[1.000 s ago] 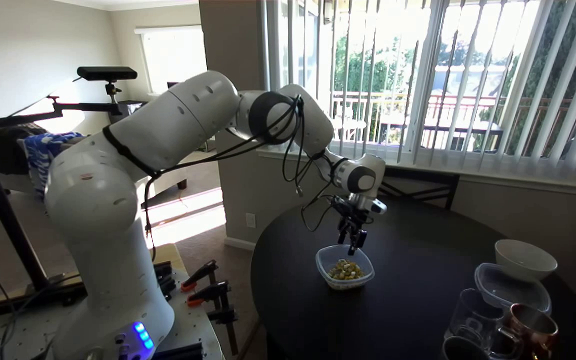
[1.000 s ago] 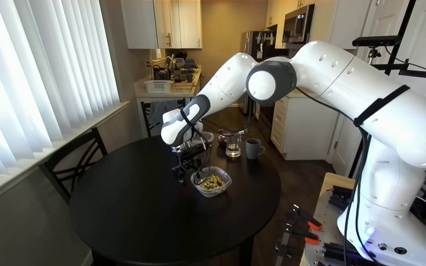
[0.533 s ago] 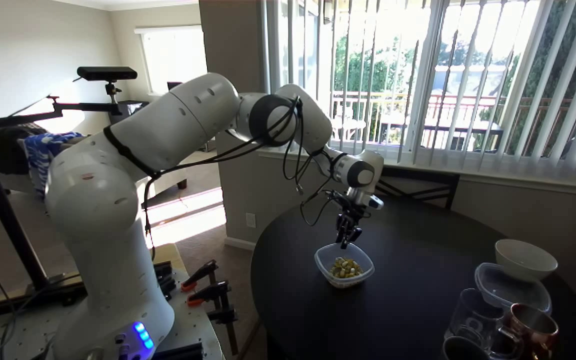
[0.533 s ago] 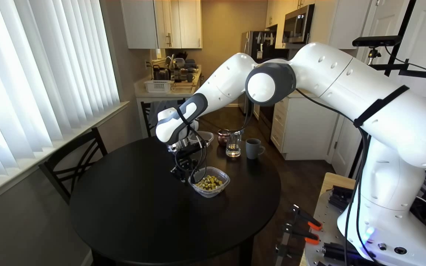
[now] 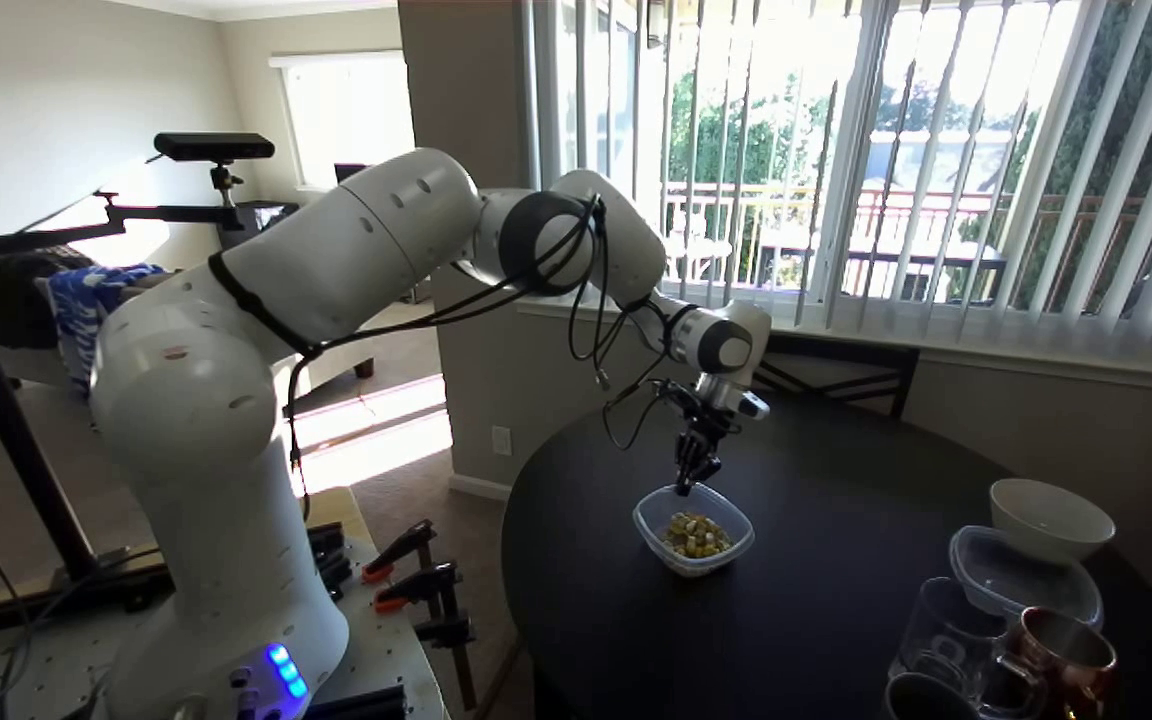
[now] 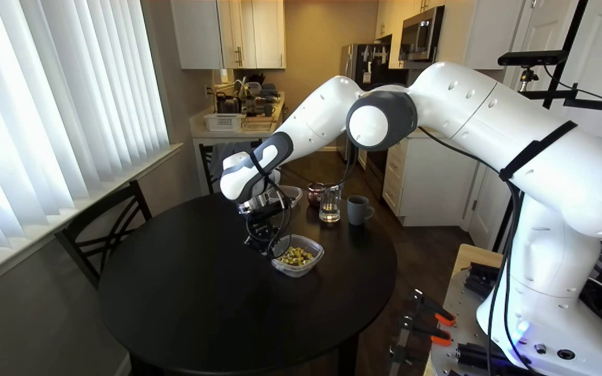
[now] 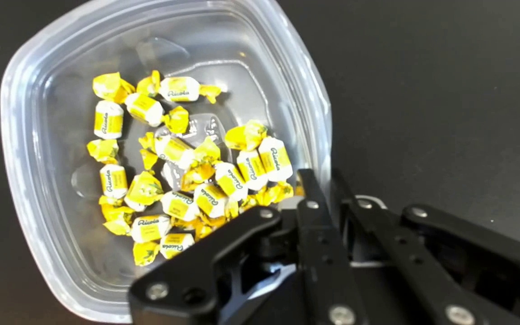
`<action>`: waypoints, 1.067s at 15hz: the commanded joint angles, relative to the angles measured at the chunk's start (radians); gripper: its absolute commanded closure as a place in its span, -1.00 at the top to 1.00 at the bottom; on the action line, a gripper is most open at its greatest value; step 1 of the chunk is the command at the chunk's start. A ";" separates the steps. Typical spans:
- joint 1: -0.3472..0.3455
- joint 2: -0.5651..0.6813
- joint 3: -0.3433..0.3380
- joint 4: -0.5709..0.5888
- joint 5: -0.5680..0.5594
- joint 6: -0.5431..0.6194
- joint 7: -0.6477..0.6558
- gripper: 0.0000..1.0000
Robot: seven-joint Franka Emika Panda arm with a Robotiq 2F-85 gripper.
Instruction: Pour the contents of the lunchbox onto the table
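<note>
Wrist view: the left and middle are taken up by the lunchbox (image 7: 224,49), clear and shallow. Its rim is pinched by the hand (image 7: 322,177), one fingertip set inside the wall, one outside. Sweets (image 7: 174,151) in yellow and white wrappers are strewn over its bottom; "Ricola" is read on several. Dark desk (image 7: 422,90) is seen around it.

In an exterior view: the arm (image 5: 366,240) is stretched over the round desk, hand pointed down at the far rim. The lunchbox looks upright, located toward the arm's side; whether its base is touching cannot be told. Well apart, near the edge, are grouped a white bowl (image 5: 1051,520), another clear tub (image 5: 1016,580), a glass mug (image 5: 946,630) and a copper mug (image 5: 1066,655).

In an exterior view: a gray mug (image 6: 357,210) is noted just beside the glass one. Hand shown dark, fingertips hard to make out. A black chair (image 6: 97,210) is placed between desk and white blinds (image 6: 71,104).
</note>
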 commanded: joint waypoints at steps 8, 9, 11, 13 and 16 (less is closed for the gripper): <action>-0.084 -0.023 0.169 0.179 0.204 -0.299 -0.142 -0.96; -0.092 -0.014 0.179 0.207 0.223 -0.334 -0.155 -0.96; -0.115 0.014 0.201 0.268 0.261 -0.432 -0.191 -0.96; -0.135 0.049 0.212 0.332 0.277 -0.527 -0.252 -0.96; -0.167 0.127 0.230 0.432 0.307 -0.655 -0.319 -0.96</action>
